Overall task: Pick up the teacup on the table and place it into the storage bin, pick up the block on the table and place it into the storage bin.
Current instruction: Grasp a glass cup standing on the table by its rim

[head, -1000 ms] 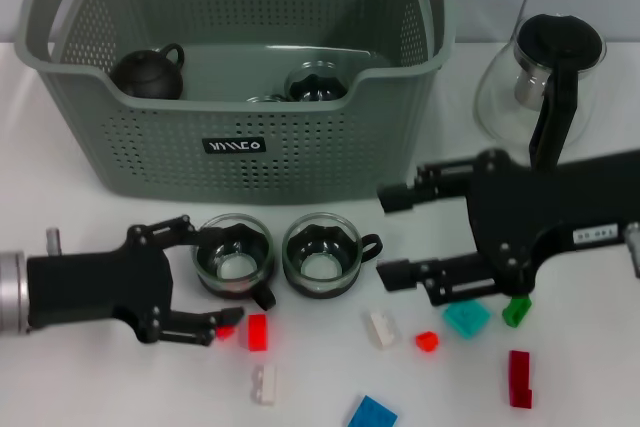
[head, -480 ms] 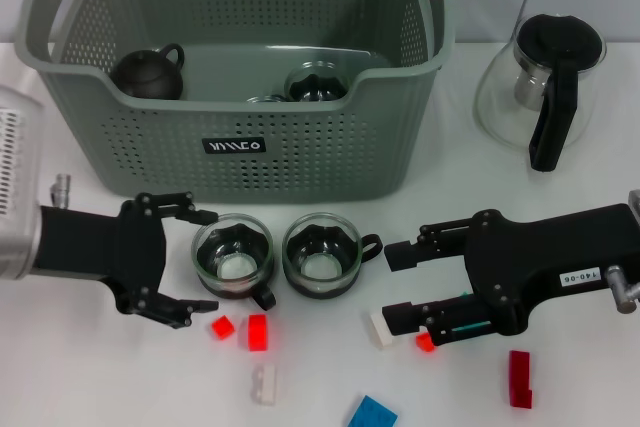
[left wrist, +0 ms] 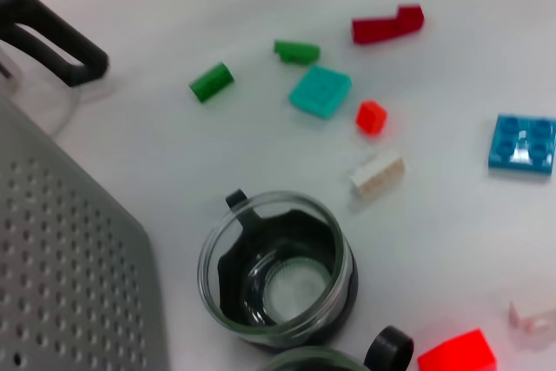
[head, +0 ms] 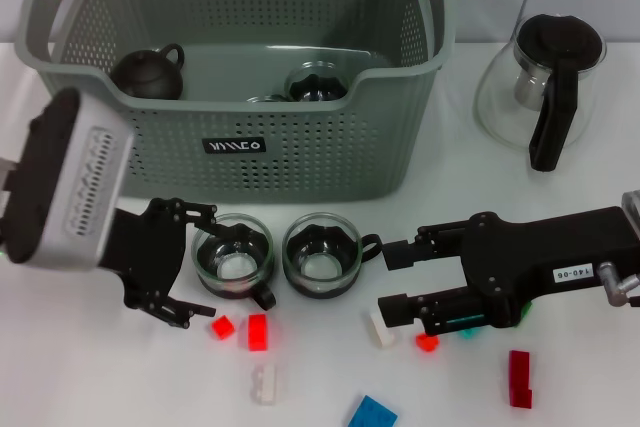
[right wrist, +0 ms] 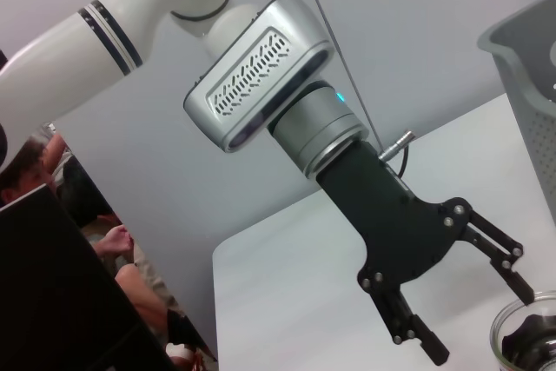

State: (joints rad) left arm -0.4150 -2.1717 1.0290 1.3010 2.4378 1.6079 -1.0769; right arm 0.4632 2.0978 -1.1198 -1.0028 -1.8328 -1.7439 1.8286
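Two glass teacups stand in front of the storage bin (head: 300, 162): the left teacup (head: 232, 255) and the right teacup (head: 322, 252). My left gripper (head: 208, 260) is open, its fingers straddling the left teacup's left side. The left wrist view shows the right teacup (left wrist: 276, 271) close up. The right wrist view shows the left gripper (right wrist: 469, 310) open beside a teacup (right wrist: 530, 343). My right gripper (head: 383, 280) is open, well above the table, over a white block (head: 380, 328) and a small red block (head: 427, 341).
Loose blocks lie along the front: red (head: 258, 331), small red (head: 222, 327), white (head: 264, 384), blue (head: 372, 413), dark red (head: 519, 378). A glass jug with a black handle (head: 545, 82) stands at the back right. The bin holds a black teapot (head: 148, 72) and a glass cup (head: 315, 84).
The left arm has swung up so its silver casing shows, with the gripper now around the left teacup's side. The right gripper has come down and forward over the blocks.
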